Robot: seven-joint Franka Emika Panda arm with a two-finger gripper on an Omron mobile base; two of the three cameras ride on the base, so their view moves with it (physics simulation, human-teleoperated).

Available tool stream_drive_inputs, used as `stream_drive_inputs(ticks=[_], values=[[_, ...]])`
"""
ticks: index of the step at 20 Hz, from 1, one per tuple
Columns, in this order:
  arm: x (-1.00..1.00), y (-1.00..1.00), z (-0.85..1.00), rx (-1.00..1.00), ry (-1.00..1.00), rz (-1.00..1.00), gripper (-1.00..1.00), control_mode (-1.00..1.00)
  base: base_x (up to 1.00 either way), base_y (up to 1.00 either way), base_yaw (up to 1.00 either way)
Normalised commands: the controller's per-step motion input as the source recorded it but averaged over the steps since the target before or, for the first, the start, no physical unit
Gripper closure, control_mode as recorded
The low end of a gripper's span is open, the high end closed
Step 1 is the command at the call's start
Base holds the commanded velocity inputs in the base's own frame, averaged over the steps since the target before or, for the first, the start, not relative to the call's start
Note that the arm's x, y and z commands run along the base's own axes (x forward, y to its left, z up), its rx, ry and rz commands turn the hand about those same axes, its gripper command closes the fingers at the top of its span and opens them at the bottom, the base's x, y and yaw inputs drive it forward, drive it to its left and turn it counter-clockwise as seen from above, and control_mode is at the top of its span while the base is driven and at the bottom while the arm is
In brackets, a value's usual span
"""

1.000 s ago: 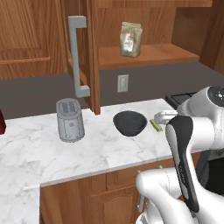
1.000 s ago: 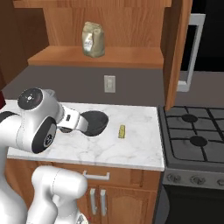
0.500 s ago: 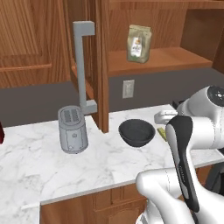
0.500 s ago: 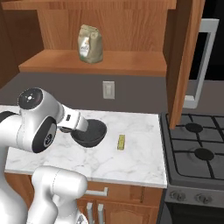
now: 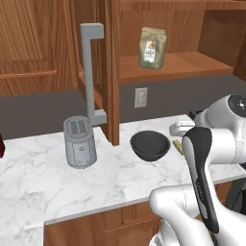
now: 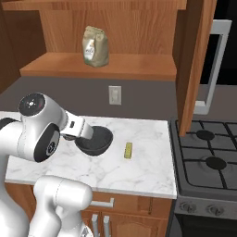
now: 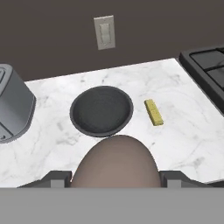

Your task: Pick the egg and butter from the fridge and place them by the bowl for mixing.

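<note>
Egg [image 7: 114,161] rides clamped between the gripper [image 7: 114,177] jaws above the marble counter [image 7: 188,131], bound for the dark bowl [image 7: 101,110], where the butter [image 7: 154,112] already lies just beside.

Dark bowl [image 5: 150,144] on marble counter [image 5: 43,180], right of toaster [image 5: 79,142]

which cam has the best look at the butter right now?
Hand view: the butter lies fully visible on the counter, right of the bowl and apart from it. Right base view also shows the whole stick, but smaller. In the left base view, the arm covers one end of it.
</note>
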Motion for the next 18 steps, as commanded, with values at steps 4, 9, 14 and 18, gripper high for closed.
stream_drive_inputs(ticks=[4,9,14,18], values=[[0.0,0.0,0.0,0.0,0.0,0.0,1.0,1.0,0.0,0.0,0.0],[0.0,0.0,0.0,0.0,0.0,0.0,1.0,1.0,0.03,-0.07,0.0],[0.09,-0.33,-0.11,0.0,0.07,-0.03,1.0,-1.0,0.0,0.0,0.0],[0.15,-0.44,-0.14,0.0,0.03,-0.01,1.0,-1.0,0.0,0.0,0.0]])
